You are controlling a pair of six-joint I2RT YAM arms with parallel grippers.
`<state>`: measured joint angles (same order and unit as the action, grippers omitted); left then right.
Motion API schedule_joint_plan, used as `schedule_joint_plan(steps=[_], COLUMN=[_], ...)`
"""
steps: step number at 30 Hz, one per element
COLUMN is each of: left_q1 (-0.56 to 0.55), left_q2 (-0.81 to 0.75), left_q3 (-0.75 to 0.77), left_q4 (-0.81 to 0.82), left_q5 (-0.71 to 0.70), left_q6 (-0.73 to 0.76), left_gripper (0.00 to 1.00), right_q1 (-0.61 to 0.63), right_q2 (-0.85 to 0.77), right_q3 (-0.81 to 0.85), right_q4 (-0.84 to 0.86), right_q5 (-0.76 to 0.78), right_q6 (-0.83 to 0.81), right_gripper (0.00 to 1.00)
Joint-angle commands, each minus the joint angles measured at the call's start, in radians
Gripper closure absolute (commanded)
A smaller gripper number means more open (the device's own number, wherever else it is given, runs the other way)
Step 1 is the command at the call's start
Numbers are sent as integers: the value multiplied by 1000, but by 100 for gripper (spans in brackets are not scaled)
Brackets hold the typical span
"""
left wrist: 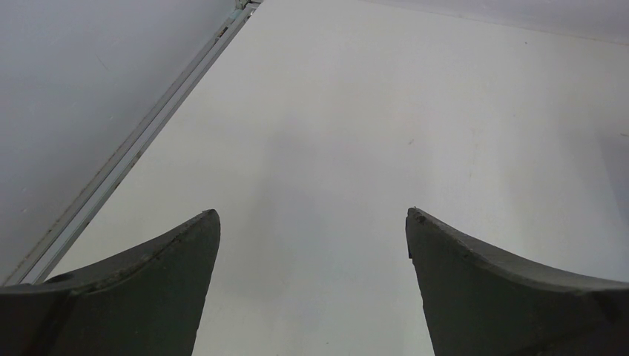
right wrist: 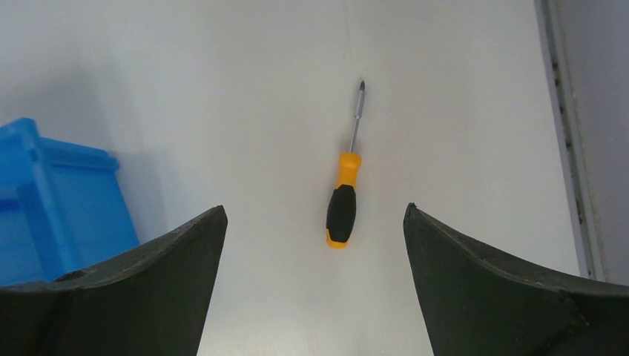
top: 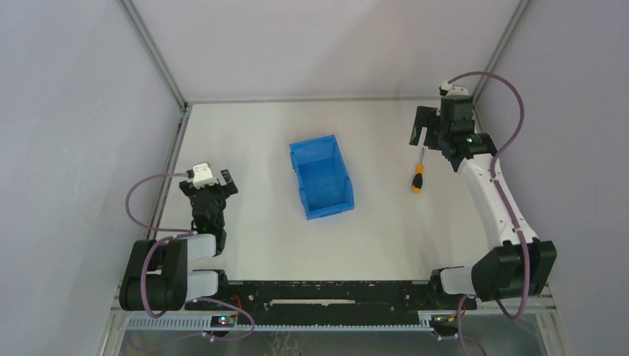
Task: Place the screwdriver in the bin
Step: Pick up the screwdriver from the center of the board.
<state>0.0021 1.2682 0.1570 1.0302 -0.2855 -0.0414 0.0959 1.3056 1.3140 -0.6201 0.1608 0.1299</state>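
The screwdriver (top: 418,179), with an orange-yellow and black handle and a thin shaft, lies on the white table to the right of the blue bin (top: 321,178). The bin stands upright and looks empty. My right gripper (top: 424,132) is open and empty, hovering just beyond the screwdriver's tip. In the right wrist view the screwdriver (right wrist: 343,208) lies between and ahead of the open fingers (right wrist: 314,211), with the bin (right wrist: 59,200) at the left. My left gripper (top: 215,188) is open and empty, left of the bin; its wrist view (left wrist: 312,213) shows only bare table.
Grey walls enclose the table on the left, back and right. A metal frame rail (left wrist: 126,156) runs along the left edge, and another (right wrist: 567,133) along the right edge. The arm bases and a black rail (top: 326,291) sit at the near edge.
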Motion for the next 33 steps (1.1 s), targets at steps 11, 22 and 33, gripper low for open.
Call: schedule_joint_plan(steps=[11, 22, 33], left_q1=[-5, -5, -5], left_q2=[-7, -8, -7], left_q3=[35, 35, 35], left_q4=[31, 31, 31], left_q5=[-14, -12, -14], left_q6=[25, 25, 25], left_gripper=[0, 0, 0], right_q1=[-58, -80, -90], right_q2=[287, 464, 550], right_q3=[-98, -127, -131], right_q4=[94, 147, 161], right_q5=[-28, -47, -108], right_q6=[31, 43, 48], right_gripper=[4, 8, 36])
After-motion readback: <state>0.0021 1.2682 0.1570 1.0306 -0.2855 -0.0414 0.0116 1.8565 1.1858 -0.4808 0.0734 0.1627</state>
